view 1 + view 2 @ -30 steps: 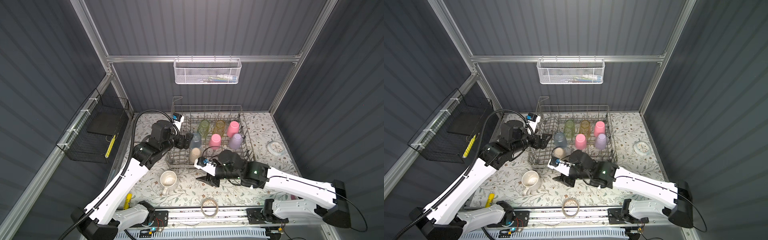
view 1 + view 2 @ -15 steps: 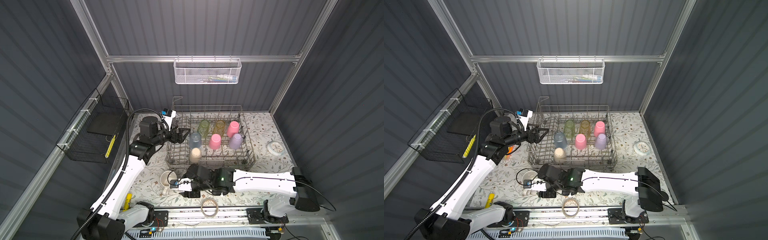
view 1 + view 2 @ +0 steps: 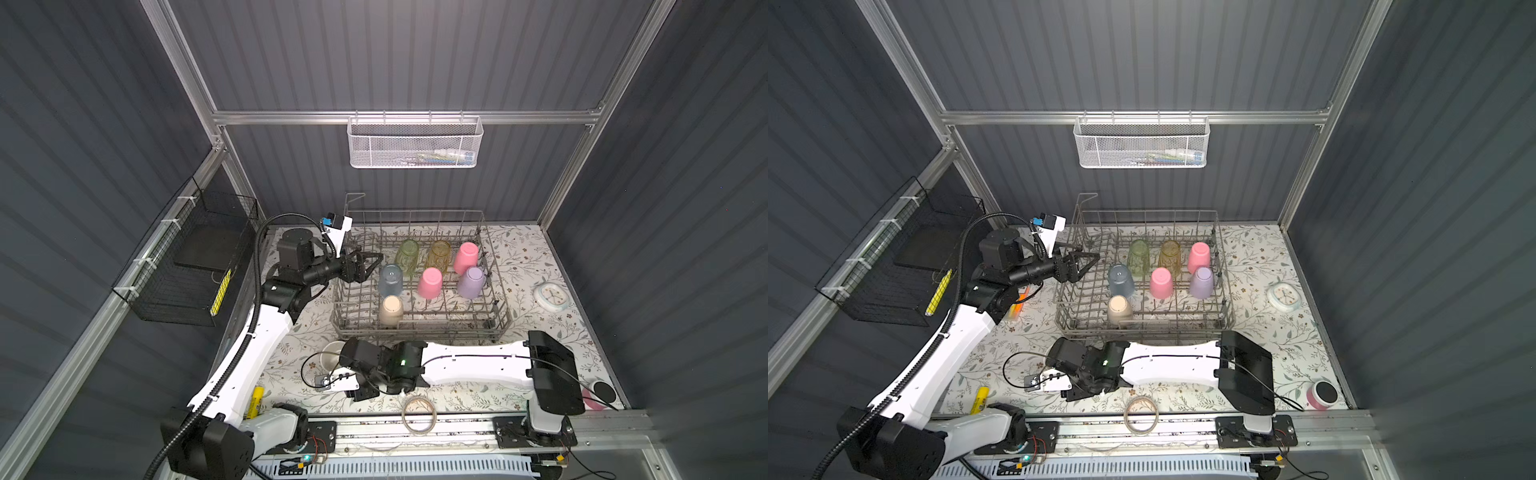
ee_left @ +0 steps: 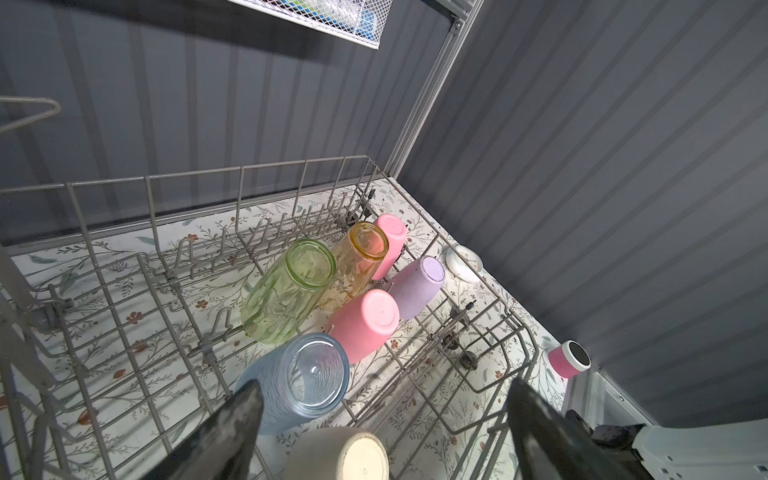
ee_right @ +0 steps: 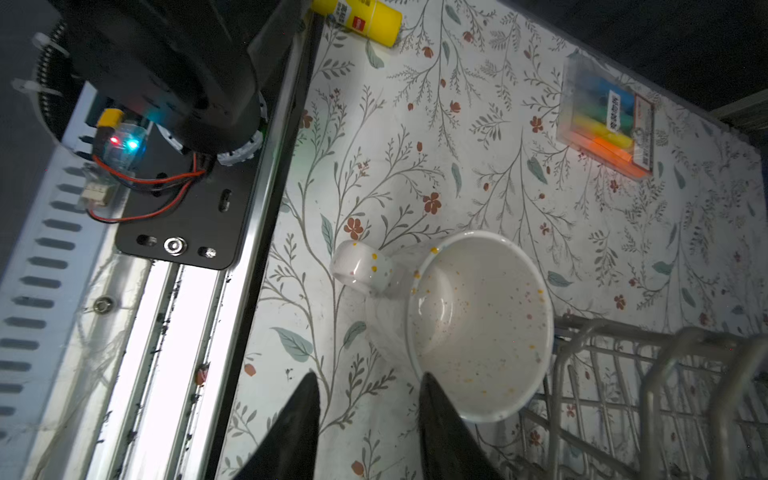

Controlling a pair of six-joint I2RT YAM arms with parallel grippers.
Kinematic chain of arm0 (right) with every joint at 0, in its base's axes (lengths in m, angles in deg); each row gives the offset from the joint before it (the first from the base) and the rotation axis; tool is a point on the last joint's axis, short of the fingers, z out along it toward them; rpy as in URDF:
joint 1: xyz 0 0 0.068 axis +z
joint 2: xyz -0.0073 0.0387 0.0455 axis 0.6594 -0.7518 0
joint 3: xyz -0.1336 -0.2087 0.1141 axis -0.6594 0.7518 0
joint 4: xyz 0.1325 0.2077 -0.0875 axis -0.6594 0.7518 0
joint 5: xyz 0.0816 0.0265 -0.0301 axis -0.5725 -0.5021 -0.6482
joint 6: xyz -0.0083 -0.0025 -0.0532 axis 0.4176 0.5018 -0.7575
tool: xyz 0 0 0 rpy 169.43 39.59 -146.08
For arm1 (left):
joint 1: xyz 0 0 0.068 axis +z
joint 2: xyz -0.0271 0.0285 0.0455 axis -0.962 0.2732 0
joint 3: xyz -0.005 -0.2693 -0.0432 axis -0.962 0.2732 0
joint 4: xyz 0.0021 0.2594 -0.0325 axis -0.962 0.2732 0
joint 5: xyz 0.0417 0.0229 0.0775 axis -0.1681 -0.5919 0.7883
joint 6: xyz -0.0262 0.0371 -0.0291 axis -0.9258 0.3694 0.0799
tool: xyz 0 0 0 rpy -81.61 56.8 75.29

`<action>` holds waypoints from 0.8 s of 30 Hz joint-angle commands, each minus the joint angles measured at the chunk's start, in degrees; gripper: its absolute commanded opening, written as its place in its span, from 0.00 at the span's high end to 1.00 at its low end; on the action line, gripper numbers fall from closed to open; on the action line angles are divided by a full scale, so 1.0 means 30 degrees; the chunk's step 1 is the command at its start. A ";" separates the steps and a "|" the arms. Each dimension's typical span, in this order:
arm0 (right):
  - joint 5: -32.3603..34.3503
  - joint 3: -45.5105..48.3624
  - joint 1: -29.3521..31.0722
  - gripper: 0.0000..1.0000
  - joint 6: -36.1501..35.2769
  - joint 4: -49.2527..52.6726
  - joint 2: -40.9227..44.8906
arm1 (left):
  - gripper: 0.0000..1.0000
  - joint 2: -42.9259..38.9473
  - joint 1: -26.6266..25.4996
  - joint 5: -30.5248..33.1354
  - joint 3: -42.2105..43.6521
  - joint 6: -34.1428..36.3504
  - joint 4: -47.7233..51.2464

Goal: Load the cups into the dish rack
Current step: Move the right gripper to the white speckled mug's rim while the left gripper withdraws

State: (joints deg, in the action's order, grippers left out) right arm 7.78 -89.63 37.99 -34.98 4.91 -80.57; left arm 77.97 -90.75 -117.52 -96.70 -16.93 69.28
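The grey wire dish rack point(image 3: 415, 330) holds several upturned cups: green point(image 3: 407, 257), amber point(image 3: 439, 254), two pink point(image 3: 466, 257) point(image 3: 429, 282), blue point(image 3: 390, 279), lilac point(image 3: 471, 281) and beige point(image 3: 391, 309). My left gripper point(image 3: 371, 262) point(image 4: 386, 399) hovers open over the rack's left part, above the blue cup point(image 4: 303, 382) and the beige cup point(image 4: 349, 457). The white speckled mug point(image 5: 478, 324) point(image 3: 332, 353) stands upright on the table before the rack. My right gripper point(image 5: 368, 376) is low beside it with its jaws apart. One fingertip point(image 5: 428, 386) sits at the mug's rim, with only table showing between the jaws.
A tape ring point(image 3: 419, 415) lies at the front edge. A yellow tube point(image 3: 254, 401) and a marker pack point(image 5: 606, 120) lie on the left. A white round thing point(image 3: 552, 296) and a pink-white tub point(image 3: 598, 395) are on the right. A white mesh basket point(image 3: 415, 143) and a black wire basket point(image 3: 187, 266) hang on the walls.
My right arm swung from the rack's front down and left to the mug, and its jaws narrowed. My left gripper drew back toward the rack's left side, still open.
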 commanded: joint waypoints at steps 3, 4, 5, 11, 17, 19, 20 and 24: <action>0.1056 -0.0990 0.0027 0.60 -0.1064 0.0501 -0.0905 | 0.08 -0.0098 0.0395 -0.0543 0.0325 -0.0030 -0.0510; 0.1078 -0.1127 -0.0010 0.61 -0.1078 0.0505 -0.1151 | 0.09 -0.0120 0.0457 -0.0549 0.0379 -0.0031 -0.0542; 0.1134 -0.1308 -0.0030 0.61 -0.1074 0.1050 -0.1333 | 0.09 -0.0163 0.0515 -0.0577 0.0405 -0.0025 -0.0597; 0.1415 -0.1975 -0.0367 0.62 -0.1282 0.1122 -0.2103 | 0.08 -0.0143 0.0656 -0.0899 0.0466 -0.0089 -0.0762; 0.0921 -0.3010 -0.0771 0.63 -0.1329 0.1944 -0.3029 | 0.08 -0.0146 0.0754 -0.1029 0.0568 -0.0179 -0.0924; 0.0617 -0.3302 -0.0848 0.64 -0.1357 0.2272 -0.3316 | 0.09 -0.0138 0.0787 -0.1040 0.0595 -0.0206 -0.0975; 0.0405 -0.3505 -0.0865 0.65 -0.1348 0.2517 -0.3439 | 0.08 -0.0142 0.0816 -0.1081 0.0608 -0.0208 -0.0986; -0.0363 -0.4209 -0.0996 0.68 -0.1336 0.3537 -0.3955 | 0.08 -0.0146 0.0876 -0.1113 0.0654 -0.0208 -0.0985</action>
State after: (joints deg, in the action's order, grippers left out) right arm 9.01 -100.38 35.30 -38.71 11.62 -91.20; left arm 77.97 -88.65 -119.68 -95.33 -17.13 66.88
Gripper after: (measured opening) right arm 0.326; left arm 0.915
